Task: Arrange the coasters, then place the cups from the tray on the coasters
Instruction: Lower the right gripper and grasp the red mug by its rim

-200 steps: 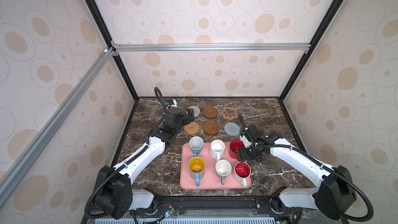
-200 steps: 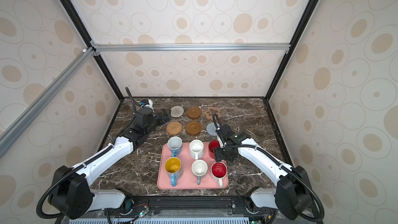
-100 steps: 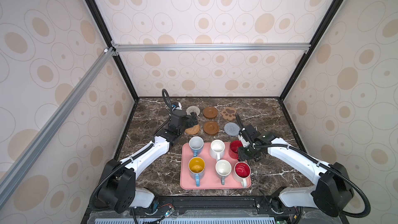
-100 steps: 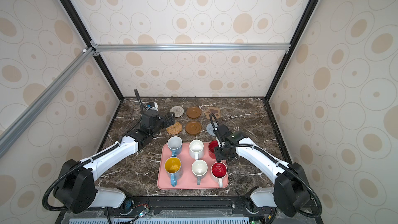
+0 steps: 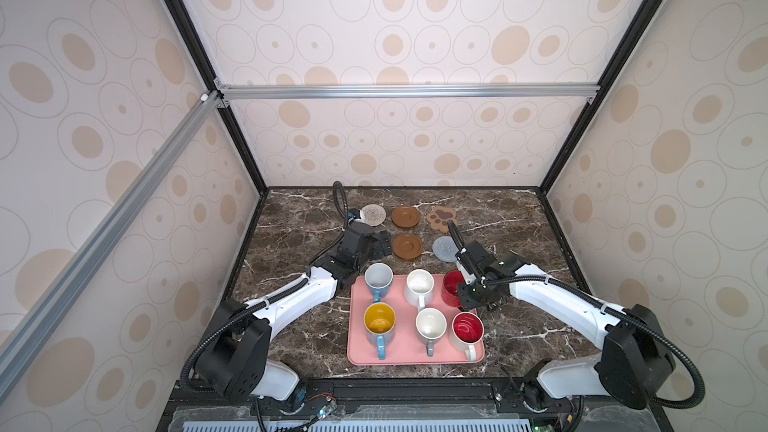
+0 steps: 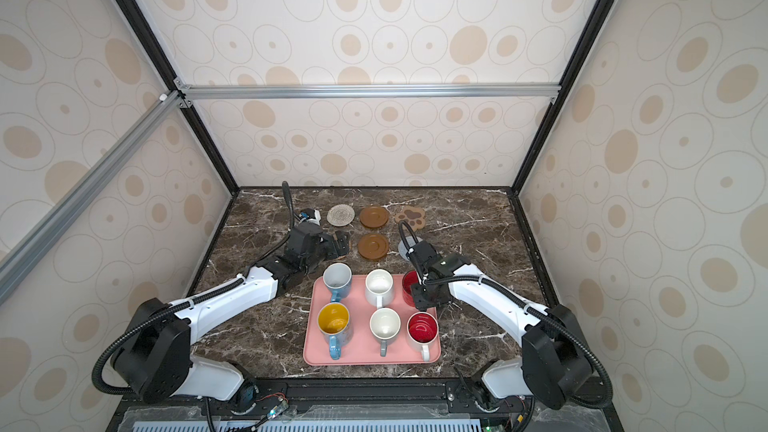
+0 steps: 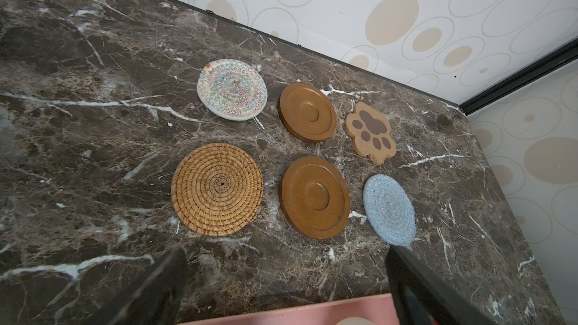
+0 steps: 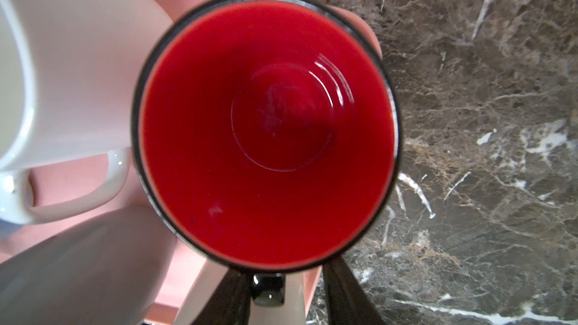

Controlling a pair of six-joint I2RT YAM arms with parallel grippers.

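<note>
Straddling the handle of the red mug (image 8: 266, 136) with the right gripper (image 8: 281, 276), a finger on either side and a gap showing on one side; cannot tell if it is clamping yet. Red mug is standing upright in the far right corner of the pink tray (image 5: 415, 355), just beside a white mug (image 5: 419, 284). Left gripper (image 7: 286, 251) is hovering spread wide, holding nothing, over the marble table (image 7: 93, 120) near the rattan coaster (image 7: 217, 189). Coasters (image 7: 314, 196) are lying flat in two rows of three, beyond the tray.
</note>
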